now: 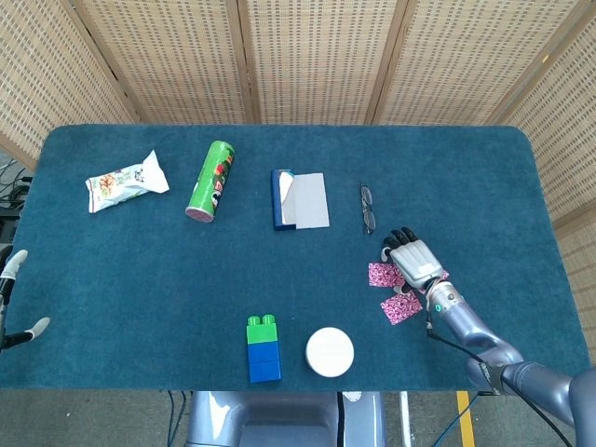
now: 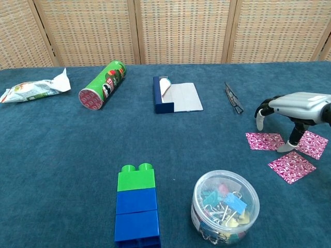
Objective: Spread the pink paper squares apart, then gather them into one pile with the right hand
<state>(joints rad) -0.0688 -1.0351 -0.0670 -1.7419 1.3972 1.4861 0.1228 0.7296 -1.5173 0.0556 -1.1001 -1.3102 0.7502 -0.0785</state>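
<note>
The blue table carries three pink paper squares, already spread apart at its right side near the front edge. The right hand is arched over them, fingertips down, nothing grasped. Gathering appears due next: each square must be slid inward into one pile. The left hand is barely seen.

Probably a lab: teal cloth-covered table ringed by woven wicker screens.

Matt teal cloth table, glossy plastic blocks (green on blue), patterned pink paper squares.
</note>
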